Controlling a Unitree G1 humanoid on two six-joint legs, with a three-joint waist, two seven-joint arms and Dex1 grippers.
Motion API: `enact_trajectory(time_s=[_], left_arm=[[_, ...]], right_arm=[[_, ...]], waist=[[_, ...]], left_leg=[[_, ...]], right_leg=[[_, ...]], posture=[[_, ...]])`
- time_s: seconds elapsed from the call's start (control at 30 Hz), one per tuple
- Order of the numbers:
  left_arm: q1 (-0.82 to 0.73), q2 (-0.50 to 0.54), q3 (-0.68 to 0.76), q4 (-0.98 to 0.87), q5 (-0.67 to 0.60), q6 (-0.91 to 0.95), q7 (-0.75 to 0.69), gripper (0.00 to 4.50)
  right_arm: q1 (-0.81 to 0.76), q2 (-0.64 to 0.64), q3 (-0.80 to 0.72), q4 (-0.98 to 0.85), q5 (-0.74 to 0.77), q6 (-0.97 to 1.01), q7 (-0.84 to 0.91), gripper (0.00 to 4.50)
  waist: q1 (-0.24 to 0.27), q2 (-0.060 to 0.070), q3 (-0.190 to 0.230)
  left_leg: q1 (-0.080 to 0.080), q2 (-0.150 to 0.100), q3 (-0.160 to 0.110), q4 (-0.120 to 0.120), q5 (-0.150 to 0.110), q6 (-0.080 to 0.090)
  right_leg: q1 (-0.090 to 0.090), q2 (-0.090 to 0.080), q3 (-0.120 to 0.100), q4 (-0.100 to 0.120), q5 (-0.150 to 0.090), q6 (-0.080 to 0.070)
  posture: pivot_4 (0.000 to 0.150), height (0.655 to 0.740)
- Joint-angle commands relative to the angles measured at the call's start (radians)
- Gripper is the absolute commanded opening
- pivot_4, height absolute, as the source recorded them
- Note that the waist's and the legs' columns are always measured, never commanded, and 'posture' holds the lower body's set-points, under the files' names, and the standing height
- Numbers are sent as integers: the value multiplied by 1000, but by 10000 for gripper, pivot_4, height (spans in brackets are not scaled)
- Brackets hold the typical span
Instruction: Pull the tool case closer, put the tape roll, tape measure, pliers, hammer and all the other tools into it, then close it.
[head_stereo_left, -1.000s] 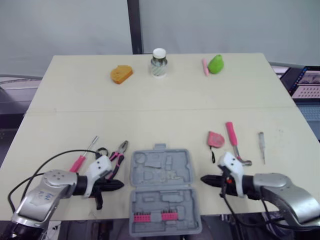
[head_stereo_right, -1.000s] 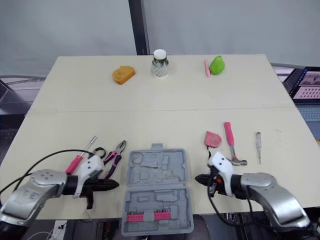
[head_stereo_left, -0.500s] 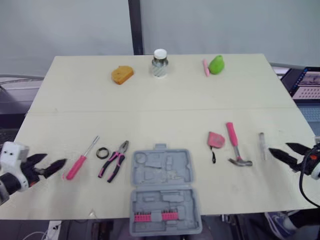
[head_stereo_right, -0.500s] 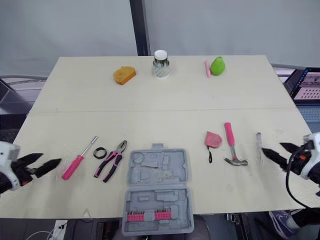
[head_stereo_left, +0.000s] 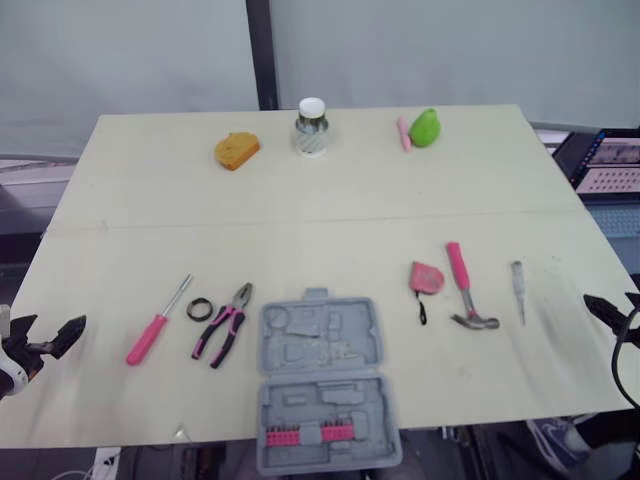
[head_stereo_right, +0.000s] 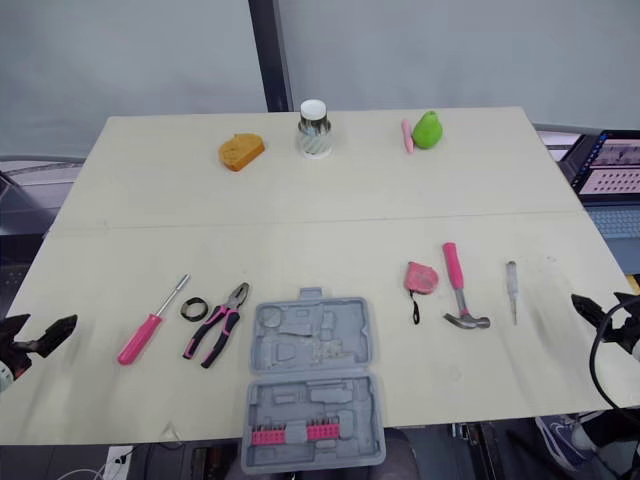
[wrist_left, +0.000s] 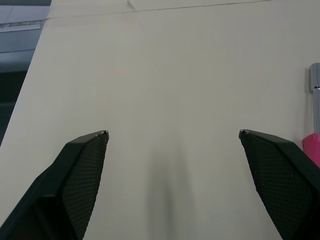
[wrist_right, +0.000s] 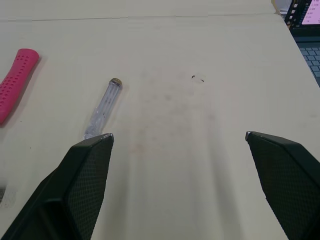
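The left end effector (wrist_left: 172, 134) and right end effector (wrist_right: 179, 135), both spread apart and empty, are withdrawn from the tool case (head_stereo_left: 325, 380); packing is not yet begun.

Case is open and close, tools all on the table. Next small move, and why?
Probably bring the left gripper in over the pink-handled screwdriver. That gripper is open and empty, the screwdriver is the tool lying nearest it, and the tool case already sits open near the robot, so it likely needs no further pull.

Tool case (head_stereo_left: 328, 385) lies between pliers (head_stereo_left: 225, 325) at left and hammer (head_stereo_left: 463, 285) at right.
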Motion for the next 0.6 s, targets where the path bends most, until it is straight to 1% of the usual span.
enact_trajectory(time_s=[0.03,0.1,0.2,0.27,0.37,0.43,0.57,0.6], left_arm=[[1,25,-7,-8,3,-23,-13,45000],[-5,35,-53,-33,4,-33,-53,45000],[-36,68,-160,-88,-6,-38,-153,45000],[-60,106,-247,-117,8,-57,-236,45000],[-107,181,-393,-90,72,-165,-382,45000],[-151,202,-456,-43,101,-235,-435,45000],[-252,208,-559,62,158,-353,-508,45000],[-280,208,-585,91,172,-383,-530,42542]], right_arm=[[9,1,8,-109,29,30,47,44732],[28,17,34,-252,63,96,81,44732],[55,27,111,-530,130,237,132,44732],[59,11,190,-732,171,334,164,44732],[-6,-3,335,-1012,232,435,205,44732],[-54,7,399,-1107,242,469,199,44732],[-146,61,514,-1200,224,489,169,44732],[-170,83,546,-1222,218,490,158,44957]], waist=[[1,0,0],[3,0,0],[6,0,0],[7,0,0],[6,1,0],[6,1,0],[6,0,1],[6,0,1]], left_leg=[[0,0,0,0,0,0],[0,0,1,0,0,0],[0,0,0,0,0,0],[-1,0,0,2,0,0],[-1,0,-1,1,0,0],[-1,0,-1,0,0,0],[-2,0,-1,0,-1,0],[-2,0,-1,1,-1,0]], right_leg=[[0,0,0,-1,0,0],[0,0,0,-1,0,0],[0,0,0,-1,0,0],[0,0,0,0,0,0],[-1,0,0,1,0,0],[-2,0,0,2,0,0],[-4,0,0,4,0,0],[-5,0,-1,5,0,0]], posture=[[1500,7400],[1500,7400],[1500,7400],[1500,7400],[1500,7400],[1500,7400],[1500,7400],[1500,7400]])
